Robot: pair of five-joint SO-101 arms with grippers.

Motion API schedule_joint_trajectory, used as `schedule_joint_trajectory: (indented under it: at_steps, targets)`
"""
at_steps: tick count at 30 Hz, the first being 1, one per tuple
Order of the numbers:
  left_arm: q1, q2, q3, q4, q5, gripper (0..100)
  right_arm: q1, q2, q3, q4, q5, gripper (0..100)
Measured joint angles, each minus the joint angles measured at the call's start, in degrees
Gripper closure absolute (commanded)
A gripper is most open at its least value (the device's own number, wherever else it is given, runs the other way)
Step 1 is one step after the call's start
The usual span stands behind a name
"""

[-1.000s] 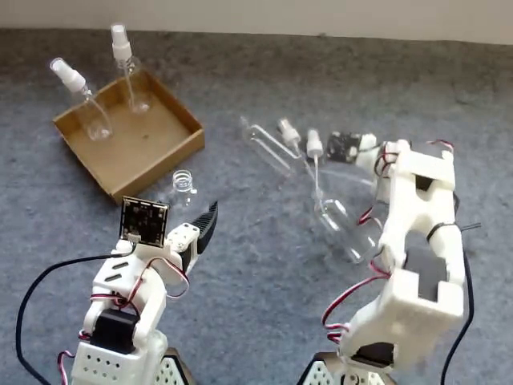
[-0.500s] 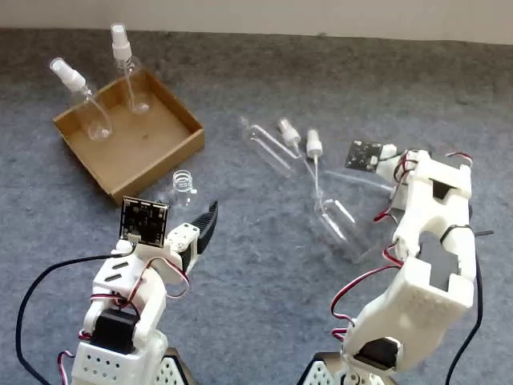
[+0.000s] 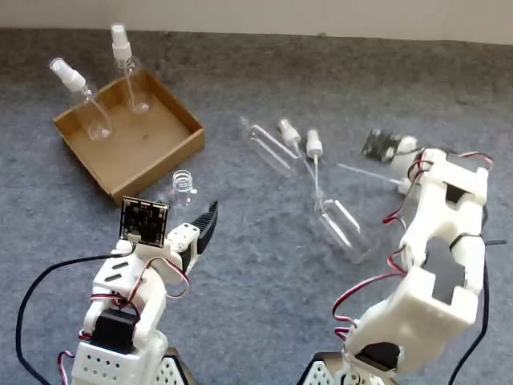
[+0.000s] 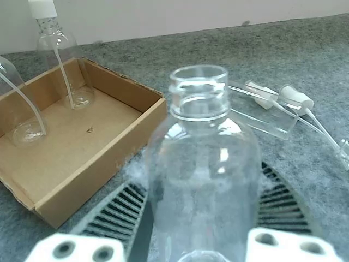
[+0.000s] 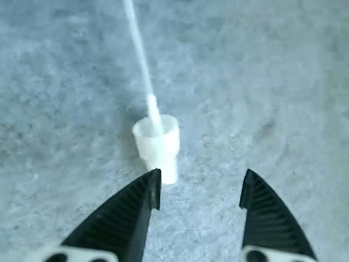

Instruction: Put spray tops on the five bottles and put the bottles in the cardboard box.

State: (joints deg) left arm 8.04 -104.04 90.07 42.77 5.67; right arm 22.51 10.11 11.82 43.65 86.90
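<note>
My left gripper (image 4: 202, 218) is shut on an open clear bottle (image 4: 203, 164), which stands upright (image 3: 183, 187) beside the cardboard box (image 3: 164, 156). Two bottles with spray tops (image 3: 124, 68) lean inside the box. At the right, a loose white spray top (image 5: 157, 143) lies on the carpet with its thin tube (image 3: 365, 172) pointing away. My right gripper (image 5: 200, 177) hangs open just above it, one fingertip (image 5: 152, 183) close beside the cap. Two more clear bottles (image 3: 268, 148) (image 3: 346, 230) lie on their sides in the middle, with spray tops (image 3: 313, 144) near them.
Grey carpet (image 3: 264, 265) covers the whole table. The box stands at the far left, with the pale wall (image 3: 321, 16) behind. The lying bottles and their tubes spread between the two arms.
The right arm has swung to the right, away from the lying bottles, and now hangs over the loose spray top. The left arm and its bottle have stayed still.
</note>
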Motion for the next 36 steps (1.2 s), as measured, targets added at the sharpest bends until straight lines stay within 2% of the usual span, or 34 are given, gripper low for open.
schedule_joint_trajectory:
  at_steps: [9,13,19,22,26,32,36]
  targets:
    - [0.00,0.00,0.00,0.00,0.00,86,-2.64,-11.43,0.00,0.00,-28.40,78.6]
    - [0.00,0.00,0.00,0.00,0.00,86,-3.16,-15.03,4.31,0.00,-40.18,78.6]
    - [0.00,0.00,0.00,0.00,0.00,86,-2.99,-22.77,17.76,0.00,-46.77,78.6]
    - [0.00,0.00,0.00,0.00,0.00,86,-2.99,-28.31,23.38,0.00,-52.75,78.6]
    - [0.00,0.00,0.00,0.00,0.00,86,-3.96,-32.97,27.96,0.00,-67.08,78.6]
    - [0.00,0.00,0.00,0.00,0.00,86,-5.71,-33.76,28.92,0.00,-92.57,78.6]
    - [0.00,0.00,0.00,0.00,0.00,86,-6.07,-33.76,28.75,0.00,-102.33,78.6]
